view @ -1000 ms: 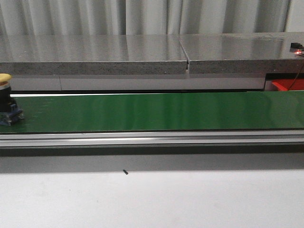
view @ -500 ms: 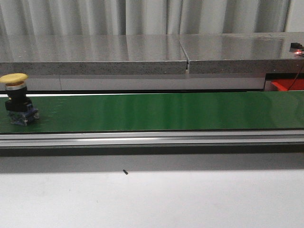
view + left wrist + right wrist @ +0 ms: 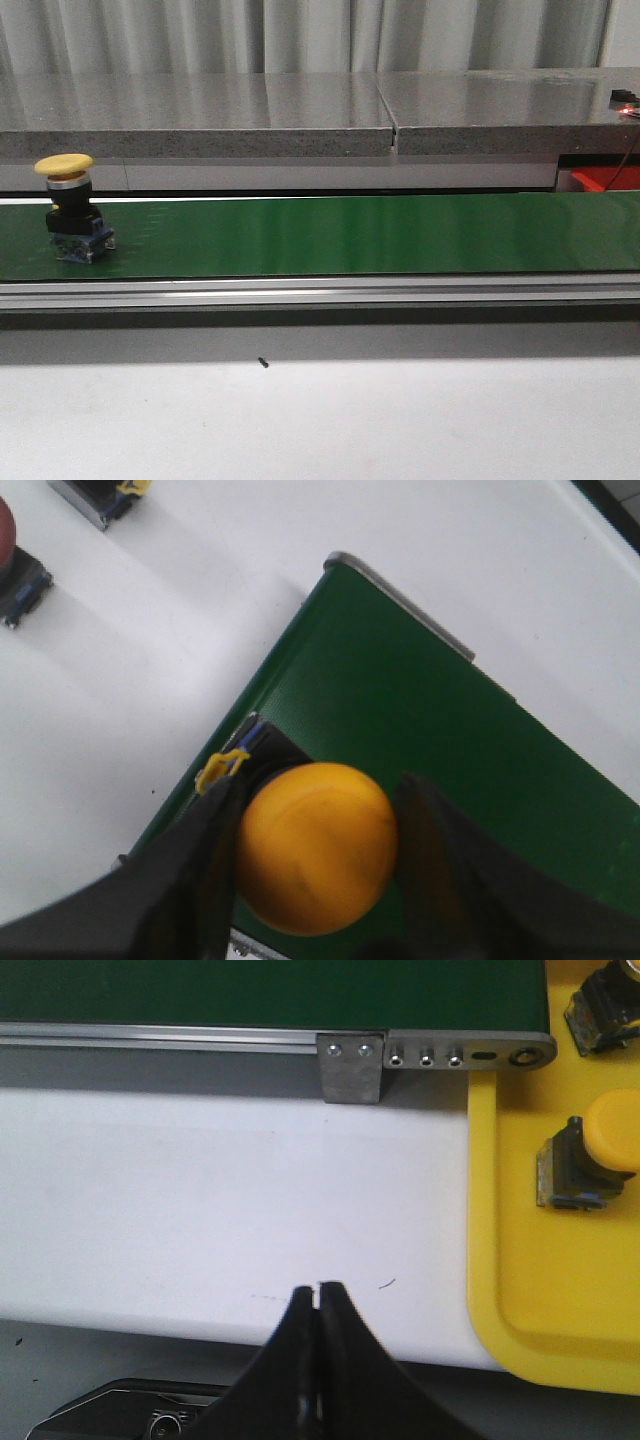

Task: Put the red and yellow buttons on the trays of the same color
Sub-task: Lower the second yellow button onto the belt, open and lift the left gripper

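1. A yellow button [image 3: 64, 165] with a black body and blue base stands upright at the far left of the green belt [image 3: 350, 235], well away from the belt's right end.
2. In the left wrist view, that yellow button [image 3: 316, 847] sits between the two fingers of the left gripper [image 3: 318, 865], which stand apart on either side of its cap; whether they touch it cannot be told.
3. Also in that view, on the white table [image 3: 110, 680] beside the belt's end, part of a red button [image 3: 12, 570] shows at the picture's edge.
4. The right gripper [image 3: 317, 1300] hangs over the white table with its fingertips pressed together, holding nothing.
5. Near it lies the yellow tray [image 3: 520, 1290], just beside the belt's metal end bracket [image 3: 352, 1065].
6. A second yellow button [image 3: 590, 1160] stands upright on that tray; another piece [image 3: 605, 1005] is partly cut off at the tray's corner.
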Controlling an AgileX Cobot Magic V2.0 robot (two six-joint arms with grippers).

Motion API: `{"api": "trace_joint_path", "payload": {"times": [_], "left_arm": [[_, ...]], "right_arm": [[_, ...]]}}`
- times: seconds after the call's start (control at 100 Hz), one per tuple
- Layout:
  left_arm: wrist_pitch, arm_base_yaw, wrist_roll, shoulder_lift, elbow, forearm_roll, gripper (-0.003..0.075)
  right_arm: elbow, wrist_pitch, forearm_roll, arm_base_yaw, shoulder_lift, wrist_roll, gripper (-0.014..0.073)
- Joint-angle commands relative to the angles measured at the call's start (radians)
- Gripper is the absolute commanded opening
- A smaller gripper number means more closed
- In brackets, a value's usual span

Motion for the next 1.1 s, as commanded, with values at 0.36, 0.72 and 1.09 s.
{"api": "trace_joint_path", "payload": {"times": [0.36,0.72,1.09], "left_arm": [[-0.034,-0.007,0.035,-0.034,-0.010,-0.037,0.0578],[-0.045,-0.032,0.155,-0.164,-0.003,-0.037,0.0475],[-0.046,-0.210,0.177,-0.422,0.069,0.086,-0.0020]], "right_arm": [[-0.035,-0.046,0.000,0.001,0.001,-0.008,-0.0091],[-0.035,-0.046,0.000,0.001,0.001,-0.008,-0.0091],[-0.035,-0.046,0.000,0.001,0.001,-0.008,-0.0091]]}}
